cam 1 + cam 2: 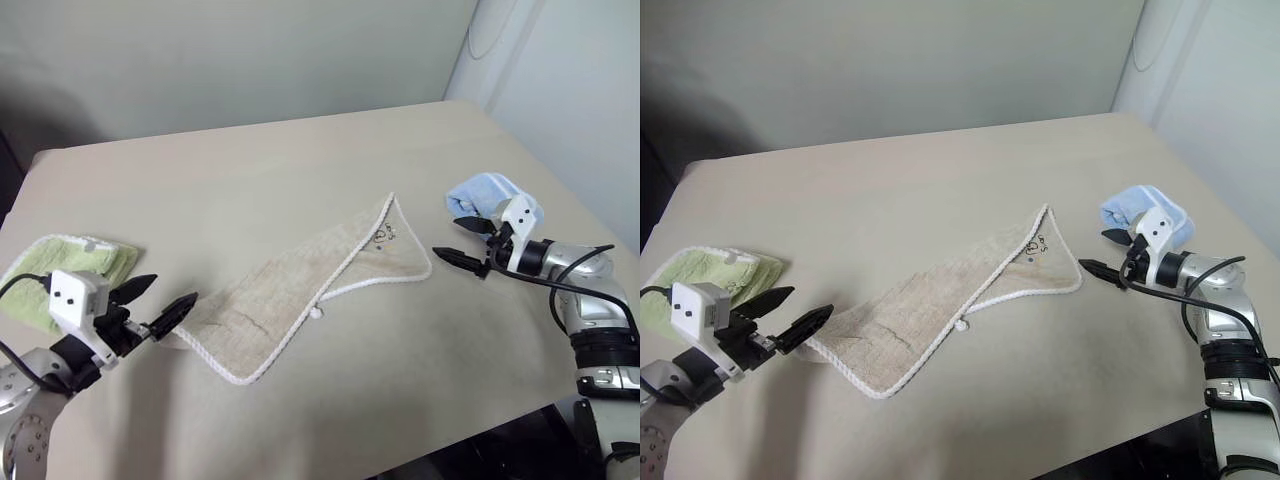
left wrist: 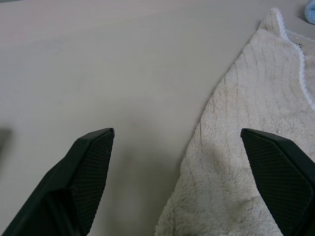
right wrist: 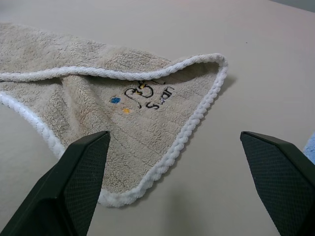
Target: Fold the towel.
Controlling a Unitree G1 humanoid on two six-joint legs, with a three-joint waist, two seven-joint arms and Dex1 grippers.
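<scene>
The beige towel [image 1: 300, 290] with white corded edging lies slantwise across the table, doubled over along its length, with loose uneven edges. Its small dark embroidered mark [image 3: 145, 96] sits near the right-hand end. My left gripper [image 1: 175, 288] hovers open just off the towel's near left end, nothing between its fingers. In the left wrist view that end of the towel [image 2: 256, 147] lies ahead of the open left gripper [image 2: 177, 132], nearer one finger. My right gripper [image 1: 446, 237] stands open just right of the towel's pointed right corner [image 3: 216, 64], also empty.
A folded light green towel [image 1: 60, 265] lies at the table's left edge behind my left gripper. A rolled light blue towel [image 1: 490, 190] sits close behind my right gripper. The beige table [image 1: 250, 170] ends close in front and at the right.
</scene>
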